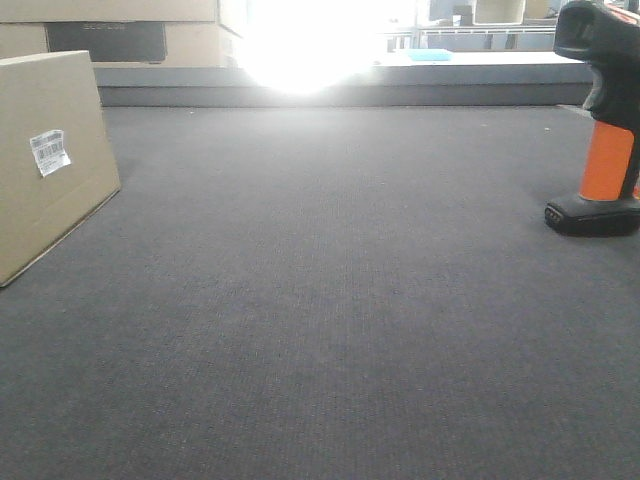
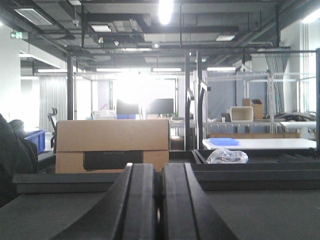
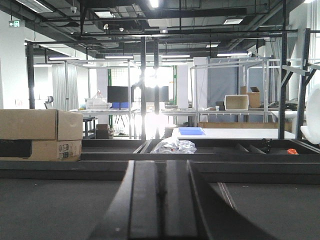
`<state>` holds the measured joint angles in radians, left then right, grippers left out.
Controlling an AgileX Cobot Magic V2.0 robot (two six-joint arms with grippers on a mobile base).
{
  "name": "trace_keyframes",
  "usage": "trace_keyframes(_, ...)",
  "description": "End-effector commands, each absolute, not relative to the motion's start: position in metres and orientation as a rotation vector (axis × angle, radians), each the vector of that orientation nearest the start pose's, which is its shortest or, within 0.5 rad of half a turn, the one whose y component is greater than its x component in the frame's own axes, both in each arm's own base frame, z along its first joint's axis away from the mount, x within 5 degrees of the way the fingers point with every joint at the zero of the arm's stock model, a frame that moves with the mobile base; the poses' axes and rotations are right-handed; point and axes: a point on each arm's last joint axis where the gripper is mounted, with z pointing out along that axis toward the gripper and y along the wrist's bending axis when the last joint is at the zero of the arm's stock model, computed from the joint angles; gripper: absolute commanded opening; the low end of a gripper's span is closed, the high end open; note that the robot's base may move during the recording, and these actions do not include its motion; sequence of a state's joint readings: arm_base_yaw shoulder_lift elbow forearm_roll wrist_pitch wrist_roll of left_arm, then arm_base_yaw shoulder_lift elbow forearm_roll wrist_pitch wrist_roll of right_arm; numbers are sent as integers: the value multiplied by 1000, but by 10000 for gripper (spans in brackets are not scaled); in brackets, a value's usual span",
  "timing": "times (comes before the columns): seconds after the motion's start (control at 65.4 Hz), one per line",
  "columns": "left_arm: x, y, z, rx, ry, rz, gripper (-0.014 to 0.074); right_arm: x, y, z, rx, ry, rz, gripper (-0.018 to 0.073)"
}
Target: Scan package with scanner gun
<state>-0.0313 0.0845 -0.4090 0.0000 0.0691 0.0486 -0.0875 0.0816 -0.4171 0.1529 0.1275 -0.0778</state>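
Nothing is under way yet, by the look of it. Closest in, the wrist views: the left gripper [image 2: 156, 172] has its jaws pressed together on nothing, and the right gripper [image 3: 161, 167] is the same, closed and empty. Neither wrist view catches the task's things. The front view does. The scanner gun [image 1: 605, 130] stands upright on its foot at the right edge of the grey mat [image 1: 320, 300], untouched. The package [image 1: 45, 170] sits well apart at the left, its barcode sticker [image 1: 50, 152] facing inward. Grabbing, aiming and scanning are all left to do. Farther back, the wrist views show the carton with a dark panel [image 2: 112, 145] and workshop racks, which the front view mostly loses to glare.
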Motion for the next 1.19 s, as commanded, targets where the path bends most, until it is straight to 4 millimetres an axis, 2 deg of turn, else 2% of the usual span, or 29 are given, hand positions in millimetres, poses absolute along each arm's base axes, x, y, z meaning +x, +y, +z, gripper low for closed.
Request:
trace_keyframes(0.0,33,-1,354,52,1298,16,146,35,-1,347,81,1320,2,-1)
trace_keyframes(0.076,43,-1,366,54,1356,16,316,44,-1,354,83,1352,3,182)
trace_keyframes(0.138,57,-2,374,56,1422,16,456,54,-2,355,86,1390,4,370)
trace_keyframes(0.245,80,-3,385,55,1533,6,589,69,-3,350,91,1464,6,578)
trace_keyframes(0.275,89,-3,387,57,1576,6,610,72,-4,348,92,1489,7,571)
trace_keyframes(0.535,159,-15,413,112,1926,-55,602,81,-4,344,95,1541,9,570)
trace_keyframes(0.78,238,-17,427,96,2320,-49,601,81,-4,344,92,1543,12,570)
trace_keyframes(0.948,292,-12,423,75,2445,-30,601,81,-3,344,83,1543,21,570)
trace_keyframes(1.009,311,-12,414,82,2485,-23,601,81,-3,344,83,1543,21,570)
trace_keyframes(1.177,346,-13,385,89,2614,-23,601,81,-3,344,83,1543,21,570)
